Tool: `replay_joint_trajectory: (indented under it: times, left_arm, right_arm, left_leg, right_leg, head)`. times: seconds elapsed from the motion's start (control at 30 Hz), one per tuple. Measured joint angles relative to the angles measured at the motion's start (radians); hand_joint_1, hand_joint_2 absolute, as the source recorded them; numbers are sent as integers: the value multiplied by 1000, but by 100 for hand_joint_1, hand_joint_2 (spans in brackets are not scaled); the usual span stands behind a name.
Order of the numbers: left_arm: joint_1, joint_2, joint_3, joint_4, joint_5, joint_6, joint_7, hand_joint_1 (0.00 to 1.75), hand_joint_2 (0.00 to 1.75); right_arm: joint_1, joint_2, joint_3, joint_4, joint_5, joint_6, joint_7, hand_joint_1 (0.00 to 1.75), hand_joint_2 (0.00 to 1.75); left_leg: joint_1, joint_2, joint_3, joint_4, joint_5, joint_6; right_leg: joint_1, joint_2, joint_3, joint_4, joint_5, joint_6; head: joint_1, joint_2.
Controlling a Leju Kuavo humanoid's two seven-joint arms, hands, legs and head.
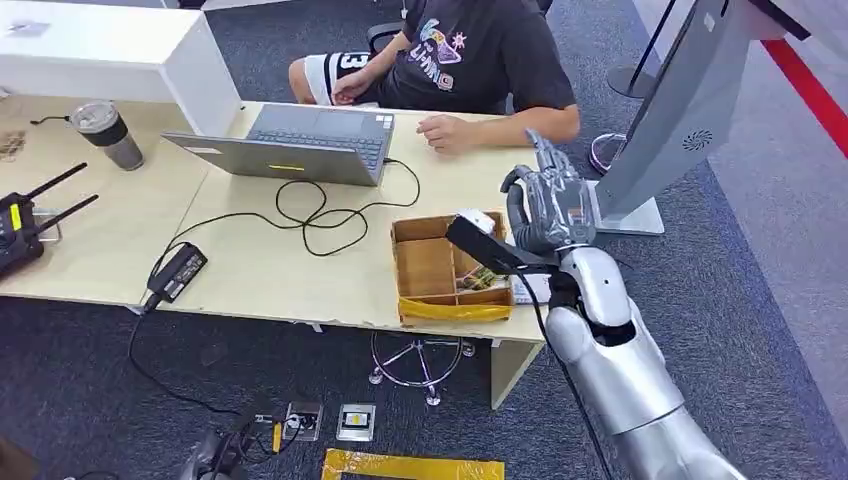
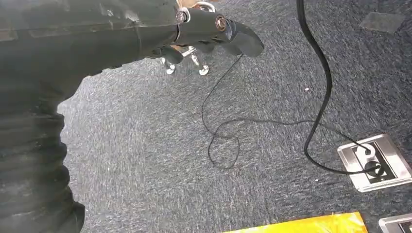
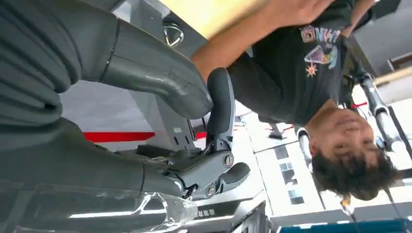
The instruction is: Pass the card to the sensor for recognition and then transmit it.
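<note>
On the near right part of a pale wooden bench (image 1: 250,270) sits an open cardboard box (image 1: 425,268) with inner compartments and yellow tape along its front edge. Small items lie in its right-hand compartments, too small to name, and the card cannot be told among them. Just right of the box, the robot's right hand (image 1: 553,205) is raised above the bench corner, its fingers pointing upward and slightly curled, loosely apart, with nothing visible in them; the right wrist view shows the thumb (image 3: 221,107) tip meeting the index fingertip. Right of the box, past the hand, a slanted grey-white panel (image 1: 690,110) stands on a flat base. Beyond the box, a person (image 1: 470,60) in a dark printed T-shirt sits with a forearm resting on the bench. Left of the box a grey laptop (image 1: 300,145) lies open, with a black cable (image 1: 320,215) looped between the two. The left hand (image 2: 214,31) hangs over dark carpet (image 2: 160,145), fingers loosely curled, holding nothing.
</note>
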Motion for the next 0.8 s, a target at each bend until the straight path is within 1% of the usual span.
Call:
replay_joint_trajectory:
  times: [0.2,0.53,0.7,0.73,0.77,0.8]
  left_arm:
    - [0,0,0,0,0,0,0,0,175]
    - [0,0,0,0,-2,0,0,0,175]
    - [0,-1,0,0,-1,0,0,0,175]
    - [0,-1,0,0,0,0,0,0,175]
    - [0,-1,0,0,0,0,0,0,175]
    - [0,-1,0,0,0,0,0,0,175]
  right_arm:
    - [-9,-6,-15,-59,6,8,-1,175,175]
    - [-23,-15,-31,-110,19,10,-3,175,175]
    - [-48,-19,-38,-138,16,45,-13,175,175]
    - [-48,-19,-38,-139,15,45,-14,157,175]
    - [-48,-19,-38,-139,14,45,-16,28,175]
    - [-48,-19,-38,-140,13,46,-18,0,175]
  left_leg:
    - [0,0,0,0,0,0]
    - [0,0,0,0,0,0]
    - [0,0,0,0,0,0]
    - [0,0,0,0,0,0]
    - [0,0,0,0,0,0]
    - [0,0,0,0,0,0]
  right_leg:
    - [0,0,0,0,0,0]
    - [0,0,0,0,0,0]
    - [0,0,0,0,0,0]
    - [0,0,0,0,0,0]
    - [0,0,0,0,0,0]
    - [0,0,0,0,0,0]
  head:
    - [0,0]
    - [0,0]
    - [0,0]
    - [0,0]
    - [0,0]
    - [0,0]
